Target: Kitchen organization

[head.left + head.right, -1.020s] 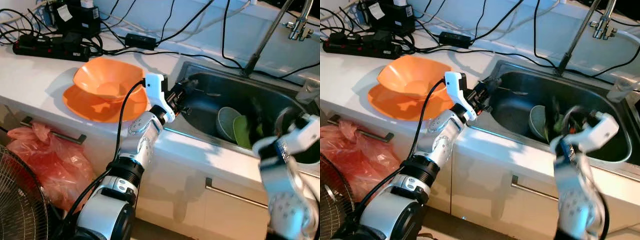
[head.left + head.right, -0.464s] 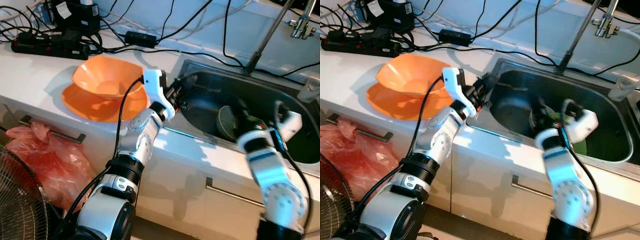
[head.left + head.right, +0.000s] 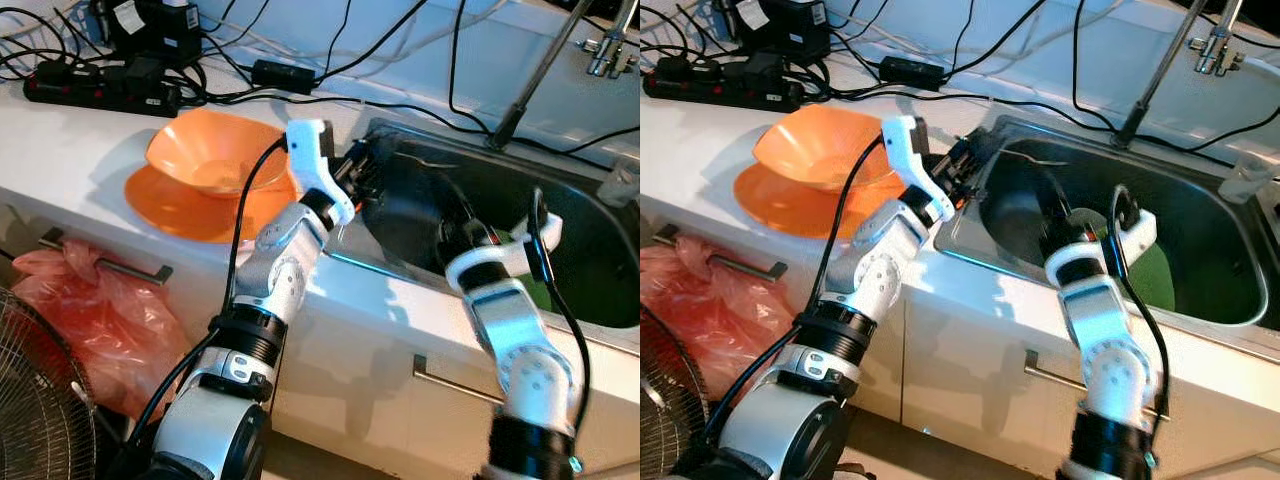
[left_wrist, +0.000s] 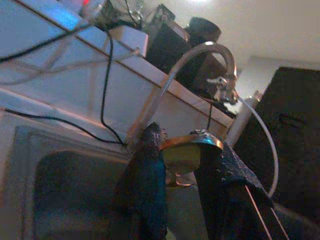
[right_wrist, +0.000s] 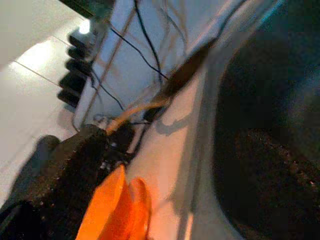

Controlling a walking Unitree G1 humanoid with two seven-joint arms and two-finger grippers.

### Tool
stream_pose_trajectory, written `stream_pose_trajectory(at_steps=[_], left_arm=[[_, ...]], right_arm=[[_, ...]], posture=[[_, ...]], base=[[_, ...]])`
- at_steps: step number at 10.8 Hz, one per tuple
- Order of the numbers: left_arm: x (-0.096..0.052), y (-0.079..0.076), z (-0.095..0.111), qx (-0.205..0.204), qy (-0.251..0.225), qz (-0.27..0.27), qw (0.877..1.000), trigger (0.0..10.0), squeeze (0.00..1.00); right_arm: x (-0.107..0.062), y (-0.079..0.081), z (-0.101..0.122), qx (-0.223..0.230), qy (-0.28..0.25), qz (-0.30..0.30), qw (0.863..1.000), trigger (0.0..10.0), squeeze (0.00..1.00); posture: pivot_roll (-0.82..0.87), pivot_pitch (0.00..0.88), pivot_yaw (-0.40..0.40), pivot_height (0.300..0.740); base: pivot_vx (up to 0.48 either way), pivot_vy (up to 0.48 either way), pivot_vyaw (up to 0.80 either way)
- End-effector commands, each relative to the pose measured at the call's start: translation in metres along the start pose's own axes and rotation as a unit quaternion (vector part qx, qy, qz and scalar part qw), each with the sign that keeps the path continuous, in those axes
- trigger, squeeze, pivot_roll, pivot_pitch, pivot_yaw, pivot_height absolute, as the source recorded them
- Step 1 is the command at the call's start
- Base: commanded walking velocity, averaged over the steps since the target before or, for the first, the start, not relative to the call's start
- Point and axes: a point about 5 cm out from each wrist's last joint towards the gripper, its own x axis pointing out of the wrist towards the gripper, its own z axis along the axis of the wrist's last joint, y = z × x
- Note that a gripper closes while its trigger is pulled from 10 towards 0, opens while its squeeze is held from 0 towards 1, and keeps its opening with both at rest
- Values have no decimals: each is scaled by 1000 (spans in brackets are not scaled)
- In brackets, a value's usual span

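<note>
Over the last second the right arm has been moved left across the sink (image 3: 590,300) towards the left gripper, while the left arm has hardly shifted.

At the far left, an orange bowl (image 3: 215,157) is seen nested on an orange plate (image 3: 180,205) on the white counter (image 3: 60,135), with a power strip (image 3: 100,95) and cables behind. These two pieces are judged to be already dealt with.

Next, the left gripper (image 3: 362,180) is held over the sink's left rim. In the left wrist view its fingers (image 4: 150,185) are seen on either side of a small pale shape that cannot be identified.

Further right, the right gripper (image 3: 452,225) is held over the basin; whether its fingers are spread or closed cannot be told. A pale bowl (image 3: 1092,222) and a green plate (image 3: 1155,275) lie in the sink just beside it, partly hidden by the wrist, so contact cannot be confirmed.

The task is judged to be partway through: the sink dishes remain to be lifted out and placed.
</note>
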Motion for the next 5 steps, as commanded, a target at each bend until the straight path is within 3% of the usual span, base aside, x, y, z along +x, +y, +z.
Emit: stream_pose_trajectory(at_steps=[1,3,5], left_arm=[[14,-39,-17,-66,-4,-42,997,0,0],[10,-38,-21,-98,14,-32,995,0,0],[9,-41,-20,-104,17,-37,994,0,0]], right_arm=[[4,8,-5,48,-16,20,999,10000,0],[9,24,-5,90,-31,81,992,10000,0],[18,27,-2,124,-46,100,986,10000,0]], posture=[[215,42,-156,740],[227,48,-156,740],[226,49,-155,740]], base=[[0,0,0],[0,0,0],[0,0,0]])
